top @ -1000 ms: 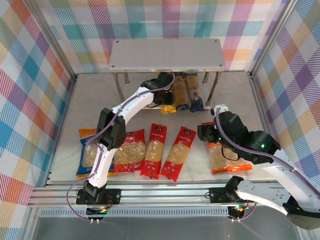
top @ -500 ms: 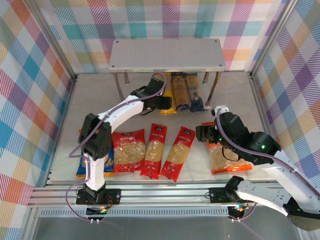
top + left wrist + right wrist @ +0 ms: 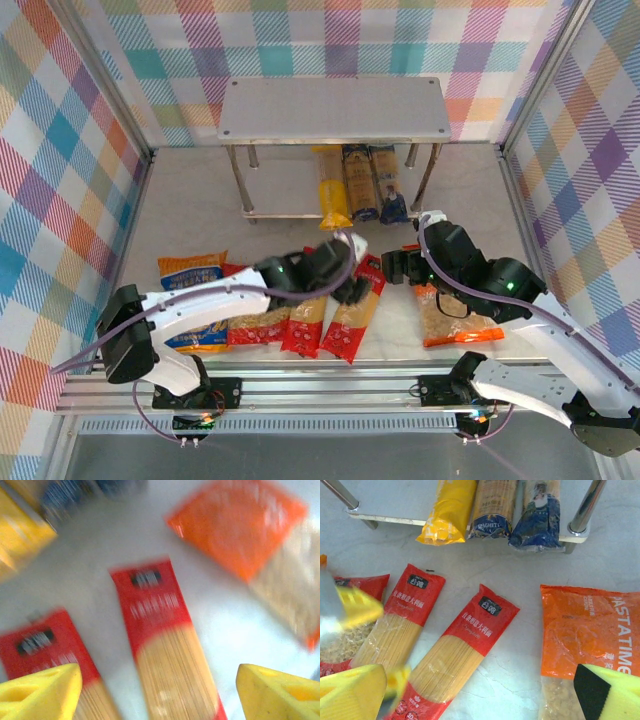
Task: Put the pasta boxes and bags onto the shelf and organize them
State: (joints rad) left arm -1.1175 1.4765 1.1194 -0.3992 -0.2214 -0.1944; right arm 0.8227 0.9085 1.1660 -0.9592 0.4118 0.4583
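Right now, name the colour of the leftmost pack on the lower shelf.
The pack is yellow; clearest in the right wrist view.

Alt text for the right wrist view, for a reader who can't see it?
Two red spaghetti packs lie on the white table, an orange bag to their right. Behind them a yellow pack and two blue-ended packs rest on the shelf's lower board. The right gripper is open, low in frame.

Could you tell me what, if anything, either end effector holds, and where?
Nothing: the left end effector and the right end effector are both open, empty.
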